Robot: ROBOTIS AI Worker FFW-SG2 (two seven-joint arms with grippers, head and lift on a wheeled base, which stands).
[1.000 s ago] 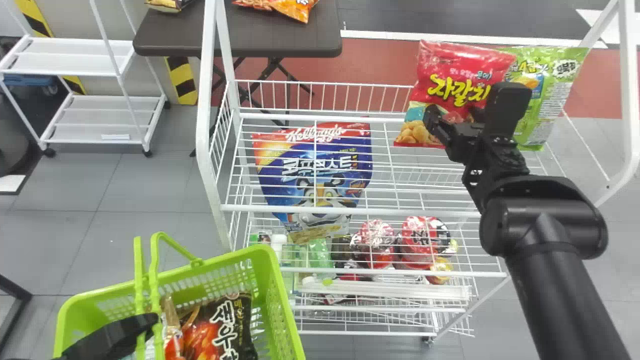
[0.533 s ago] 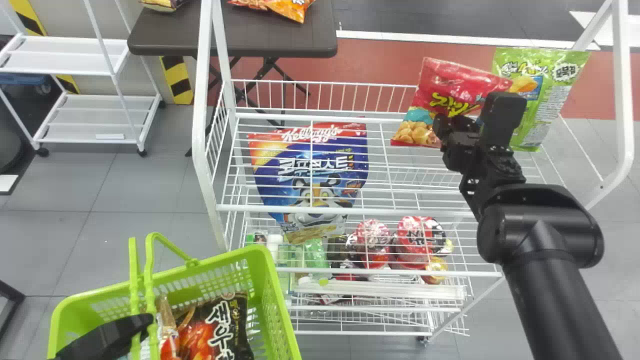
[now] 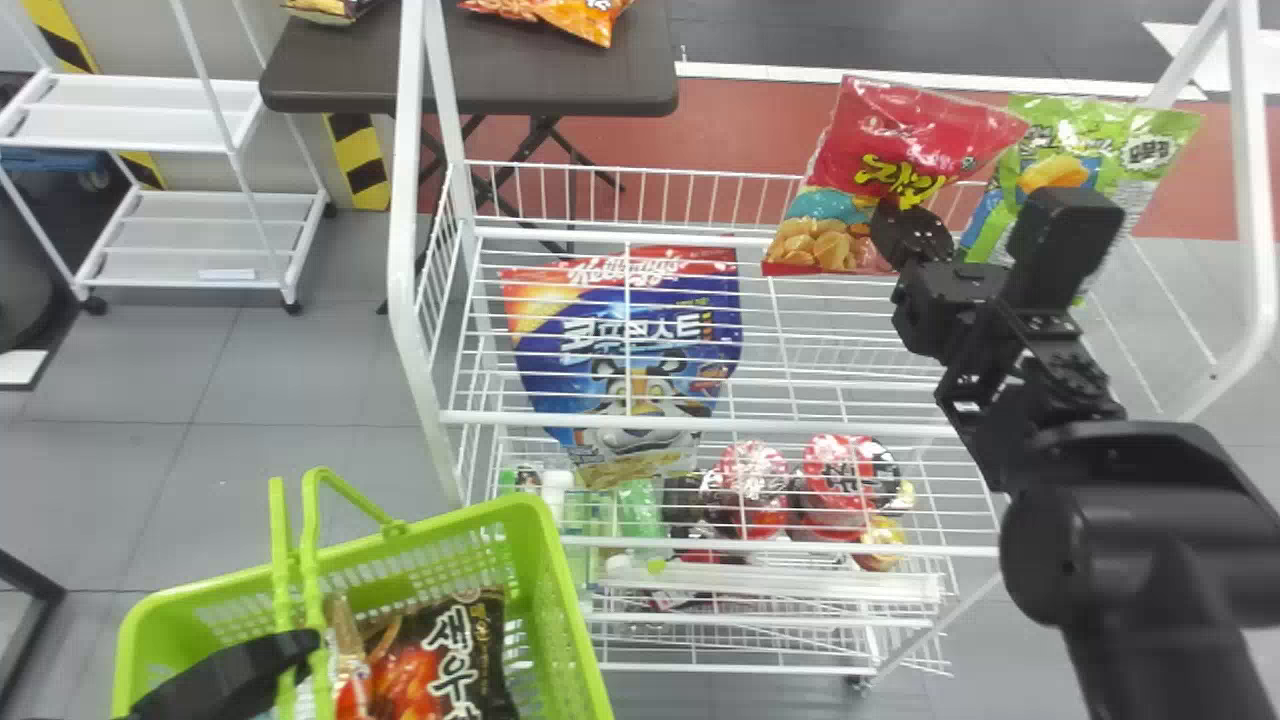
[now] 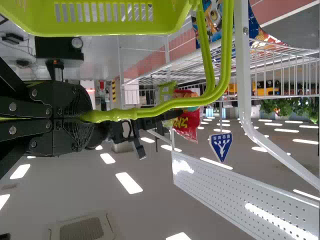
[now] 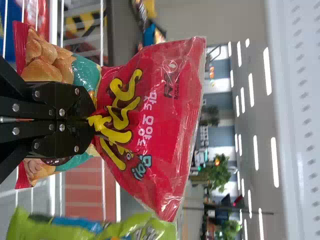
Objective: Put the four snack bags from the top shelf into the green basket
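Rt. gripper [image 3: 905, 225] is closed on the red snack bag [image 3: 915, 140], which is held up at the rt. end of the white wire rack [image 3: 700, 428], tilted a bit. In the rt. wrist view, the bag's front is pinched btwn the fingertips, w/ creases drawn in toward them & the yellow letters partly covered. Green snack bag [image 3: 1160, 150] is placed just beside the red one, on its rt. side, & is partly hidden by it & by the arm. Lt. gripper [image 3: 300, 650] is shut on a handle [image 3: 318, 570] of the green basket [image 3: 545, 515], by which the basket is kept at the rack's near lt. side. In the basket, a black snack bag [image 3: 478, 630] is seen lying face up, w/ another bag [image 3: 345, 655] set against its lt. side. Blue cereal bag [image 3: 640, 340] is seen thru the rack's wires, well apart from the red bag. Lower down, red-topped cups [image 3: 752, 480] are grouped together, w/ a green bottle [image 3: 640, 510] placed to their lt. Beyond the rack, an orange bag [image 3: 590, 18] is laid on the dark table [image 3: 550, 85]; a small white rack [image 3: 215, 235] is parked to the lt.
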